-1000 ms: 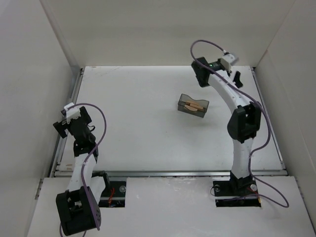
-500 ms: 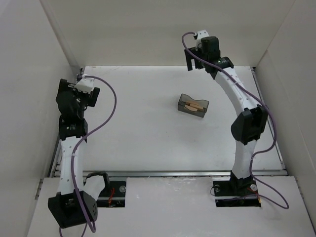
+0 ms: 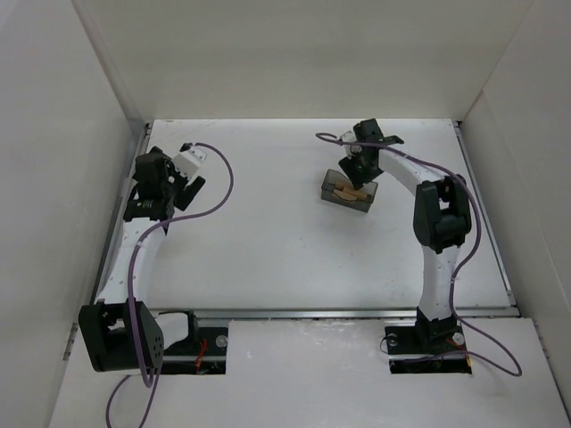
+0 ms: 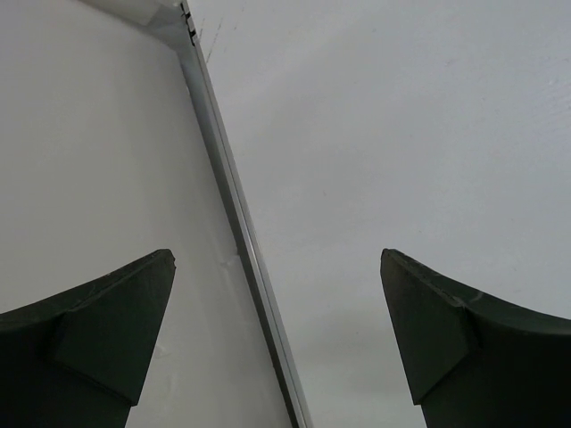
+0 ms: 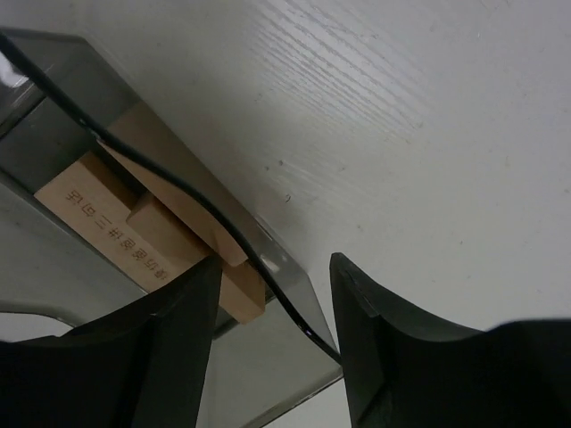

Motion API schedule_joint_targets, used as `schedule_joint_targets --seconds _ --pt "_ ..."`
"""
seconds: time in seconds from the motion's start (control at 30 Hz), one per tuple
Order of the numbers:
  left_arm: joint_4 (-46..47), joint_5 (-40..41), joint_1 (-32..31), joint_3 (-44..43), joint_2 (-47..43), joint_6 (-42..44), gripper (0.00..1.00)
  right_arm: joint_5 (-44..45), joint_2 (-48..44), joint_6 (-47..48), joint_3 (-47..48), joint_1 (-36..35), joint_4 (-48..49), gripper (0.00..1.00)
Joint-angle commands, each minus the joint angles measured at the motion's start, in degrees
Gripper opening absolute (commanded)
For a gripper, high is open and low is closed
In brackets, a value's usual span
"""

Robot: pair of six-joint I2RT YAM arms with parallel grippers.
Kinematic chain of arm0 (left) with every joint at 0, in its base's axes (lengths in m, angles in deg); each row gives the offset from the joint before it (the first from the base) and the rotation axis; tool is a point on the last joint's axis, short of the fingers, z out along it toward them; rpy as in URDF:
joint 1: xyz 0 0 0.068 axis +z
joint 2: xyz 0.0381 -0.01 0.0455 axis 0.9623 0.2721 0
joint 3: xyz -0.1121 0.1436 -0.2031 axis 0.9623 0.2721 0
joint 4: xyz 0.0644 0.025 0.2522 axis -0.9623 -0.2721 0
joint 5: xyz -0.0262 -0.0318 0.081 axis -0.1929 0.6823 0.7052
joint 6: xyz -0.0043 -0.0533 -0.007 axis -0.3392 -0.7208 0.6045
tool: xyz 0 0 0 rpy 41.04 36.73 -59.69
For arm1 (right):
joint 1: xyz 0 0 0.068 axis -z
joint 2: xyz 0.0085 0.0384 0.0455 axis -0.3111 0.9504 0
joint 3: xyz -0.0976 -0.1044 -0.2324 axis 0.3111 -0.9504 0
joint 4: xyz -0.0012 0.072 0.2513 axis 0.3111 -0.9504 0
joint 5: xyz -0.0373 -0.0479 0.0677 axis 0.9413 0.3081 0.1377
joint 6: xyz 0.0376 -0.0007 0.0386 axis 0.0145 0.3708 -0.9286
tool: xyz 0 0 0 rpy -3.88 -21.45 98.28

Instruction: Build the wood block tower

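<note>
A translucent dark grey container (image 3: 335, 190) stands right of centre on the white table, and the light-tan wood blocks (image 3: 354, 189) lie inside it. In the right wrist view a printed block (image 5: 125, 236) lies under a flat plank (image 5: 174, 183). My right gripper (image 3: 356, 169) is down at the container's rear side. Its jaws (image 5: 275, 263) are half-narrowed and straddle the container's wall (image 5: 290, 294), one finger inside by the blocks, one outside, with gaps showing. My left gripper (image 3: 166, 181) hangs wide open and holds nothing (image 4: 277, 259) over the table's left edge. No tower stands.
A metal rail (image 4: 234, 209) runs along the table's left edge, hard against the white side wall (image 3: 62, 178). White walls close the back and right too. Another rail (image 3: 303, 312) borders the front. Purple cables loop off both arms.
My right arm swung from the back wall down onto the container, and its jaws narrowed from wide open. My left arm rose, then leaned rightward near the left rail, still open.
</note>
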Motion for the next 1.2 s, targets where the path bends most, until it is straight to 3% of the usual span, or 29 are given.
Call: schedule_joint_targets --seconds 0.0,0.23,0.5,0.6,0.67,0.77,0.93,0.97,1.03,1.07,1.17 --pt "0.2 -0.19 -0.57 -2.87 -1.24 0.67 1.0 -2.75 -5.89 1.86 -2.24 0.83 3.13 0.58" --pt "0.2 0.33 -1.09 -2.34 -1.76 0.67 1.0 -0.37 -4.66 1.25 -4.27 0.83 3.75 0.44" --pt "-0.33 0.34 -1.62 -1.81 -1.76 1.73 1.0 -0.55 -6.42 0.72 -6.91 0.83 3.66 0.36" --pt "-0.33 0.34 -1.62 -1.81 -1.76 1.73 1.0 -0.55 -6.95 0.11 -6.91 0.83 3.66 0.22" --pt "-0.85 0.34 -1.62 -2.34 -1.76 1.73 1.0 0.15 -7.64 -0.69 -6.91 0.83 3.66 0.02" --pt "-2.09 -1.94 -1.62 -2.87 -1.24 1.73 1.0 4.62 -8.27 -2.88 -6.91 0.12 5.49 0.0" --pt "-4.19 -6.25 -1.62 -5.59 -0.18 -0.9 1.0 23.67 -10.64 -10.43 -6.91 -3.65 12.0 0.0" --pt "-4.19 -6.25 -1.62 -5.59 -0.18 -1.43 1.0 33.8 -10.64 -11.14 -7.43 -4.7 13.32 0.0" --pt "-4.19 -6.25 -2.24 -5.59 0.43 -1.96 1.0 43.52 -9.68 -11.15 -8.13 -7.95 16.31 0.0" --pt "-3.59 -6.25 -2.24 -5.59 0.96 -1.96 1.0 52.8 -8.72 -11.15 -8.14 -8.92 17.1 0.0" --pt "-2.97 -4.94 -3.29 -5.59 1.58 -1.96 1.0 62.62 -3.45 -10.1 -8.14 -12.26 18.69 0.0"
